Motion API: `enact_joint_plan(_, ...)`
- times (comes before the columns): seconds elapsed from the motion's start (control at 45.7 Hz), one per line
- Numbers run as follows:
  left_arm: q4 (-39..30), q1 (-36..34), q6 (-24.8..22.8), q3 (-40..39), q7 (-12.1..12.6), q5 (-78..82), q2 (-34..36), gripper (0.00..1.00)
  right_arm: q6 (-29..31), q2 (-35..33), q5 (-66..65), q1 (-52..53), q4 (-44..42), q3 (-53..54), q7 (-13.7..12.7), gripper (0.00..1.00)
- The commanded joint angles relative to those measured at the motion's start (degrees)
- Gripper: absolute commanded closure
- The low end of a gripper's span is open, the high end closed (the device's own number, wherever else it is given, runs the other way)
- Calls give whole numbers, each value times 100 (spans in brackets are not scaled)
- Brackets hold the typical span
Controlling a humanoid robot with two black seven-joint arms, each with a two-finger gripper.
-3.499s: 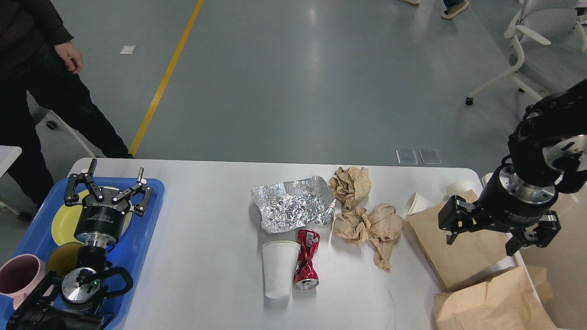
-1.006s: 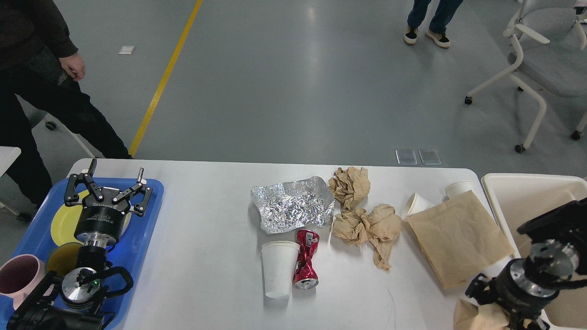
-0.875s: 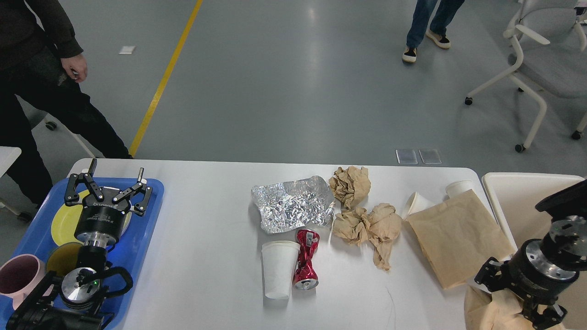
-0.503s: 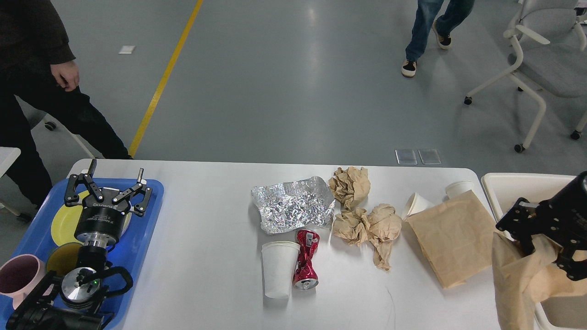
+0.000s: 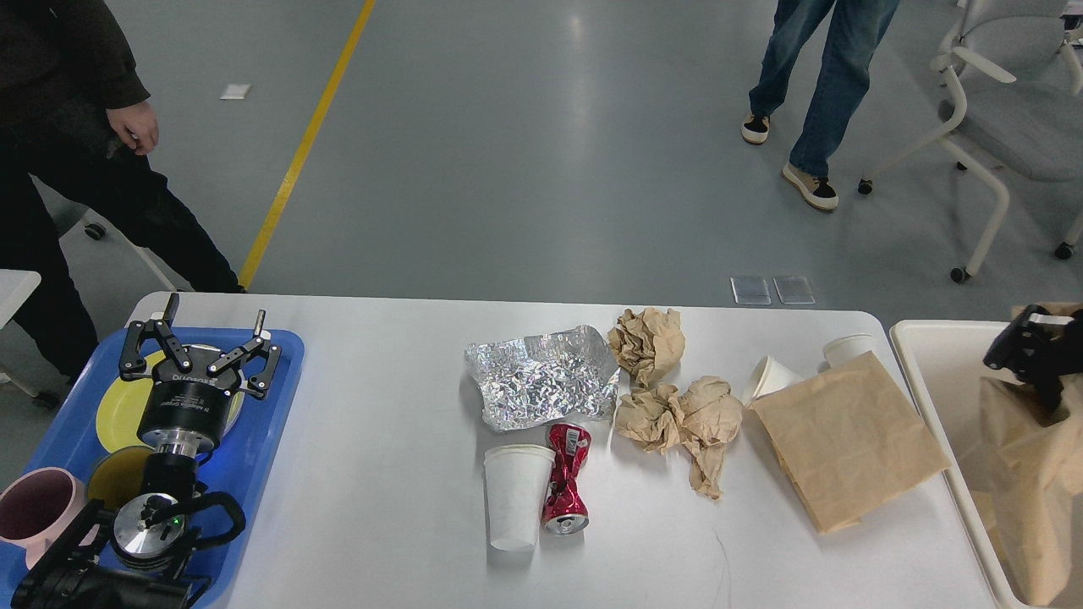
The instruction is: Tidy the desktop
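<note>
The white desktop bears crumpled foil, a white paper cup on its side, a crushed red can, crumpled brown paper balls, a flat brown paper bag and two small white cups. My right gripper is at the right edge over the cream bin, shut on a brown paper bag that hangs down into the bin. My left gripper is open and empty above the blue tray.
The tray holds a yellow plate, a dark yellow dish and a pink mug. One person stands beyond the table's far left corner, another walks at the far right. An office chair stands at the far right.
My right gripper took hold of the lower brown paper bag at the table's front right, lifted it and carried it right and back over the bin. The left arm has not moved.
</note>
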Motion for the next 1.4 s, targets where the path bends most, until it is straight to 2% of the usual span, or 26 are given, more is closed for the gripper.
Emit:
enact_joint_plan(0.0, 0, 0, 0, 0, 0, 0, 0, 4, -486, -526, -305, -875, -917, 32, 9, 100)
enact_joint_plan(0.109, 0, 0, 0, 0, 0, 0, 0, 4, -645, -921, -279, -1929, -2060, 287, 9, 100)
enact_joint_plan(0.219, 0, 0, 0, 0, 0, 0, 0, 4, -881, -1115, -288, -3230, -2922, 1024, 9, 100)
enact_joint_plan(0.503, 0, 0, 0, 0, 0, 0, 0, 4, -2173, -1115, -288, -6069, -4969, 2360, 61, 100)
enact_joint_plan(0.634, 0, 0, 0, 0, 0, 0, 0, 4, -2780, -738, -279, -7510, -6024, 3353, 70, 100)
enact_joint_plan(0.7, 0, 0, 0, 0, -9, 0, 0, 4, -2947, -527, -288, -8363, -6823, 3767, 70, 100)
enact_joint_plan(0.853, 0, 9, 0, 0, 0, 0, 0, 4, -3062, 624, -288, -10059, -9090, 3926, 70, 100)
enact_joint_plan(0.919, 0, 9, 0, 0, 0, 0, 0, 4, -3097, 905, -279, -10553, -9750, 3926, 70, 100)
enact_joint_plan(1.247, 0, 0, 0, 0, 0, 0, 0, 4, -3193, 1082, -279, -10686, -9849, 3935, 70, 100)
enact_joint_plan(1.268, 0, 9, 0, 0, 0, 0, 0, 4, -3246, 1082, -279, -10686, -9849, 3926, 70, 83)
enact_joint_plan(1.29, 0, 0, 0, 0, 0, 0, 0, 4, -3299, 1082, -279, -10686, -9858, 3917, 70, 59)
enact_joint_plan(1.312, 0, 0, 0, 0, 0, 0, 0, 4, -3386, 1082, -279, -10686, -9858, 3917, 70, 32)
enact_joint_plan(1.334, 0, 0, 0, 0, 0, 0, 0, 4, -3509, 1082, -279, -10686, -9858, 3917, 70, 0)
enact_joint_plan(1.378, 0, 0, 0, 0, 0, 0, 0, 4, -3554, 1091, -279, -10686, -9840, 3935, 70, 0)
